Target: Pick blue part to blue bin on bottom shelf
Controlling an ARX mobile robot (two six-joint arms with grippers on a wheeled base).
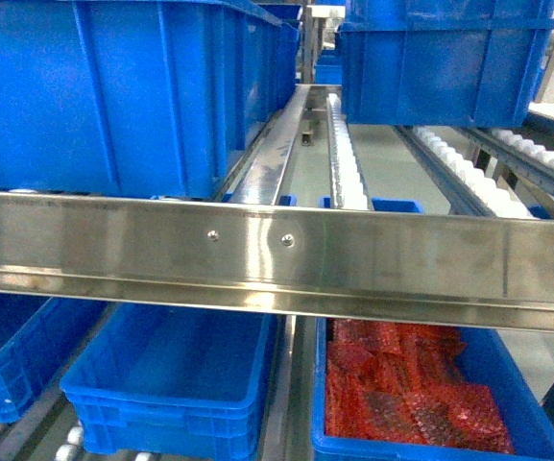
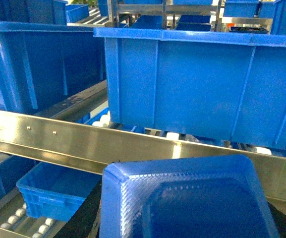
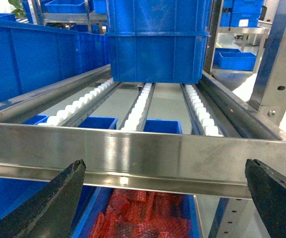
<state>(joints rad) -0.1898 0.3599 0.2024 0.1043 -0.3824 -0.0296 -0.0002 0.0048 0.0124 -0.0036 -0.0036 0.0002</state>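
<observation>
Blue part (image 2: pixel 182 198) is seen just before the left fingers, whose pinching cannot be told, and the blue bin (image 2: pixel 53 196) on the bottom shelf (image 2: pixel 28 223) lies below-left of them, while the right gripper (image 3: pixel 165 166) is spread empty.

The bins (image 1: pixel 113 86) up top are bright blue. The rail (image 1: pixel 277 254) is shiny silver. The rollers (image 3: pixel 143 101) are white. The blue bin (image 1: pixel 176 384) below is bright blue, and the one beside it holds red bags (image 1: pixel 401 389). The blue part (image 2: pixel 182 198) is bright blue with a fine ridged pattern. The fingers (image 3: pixel 38 208) are black.
</observation>
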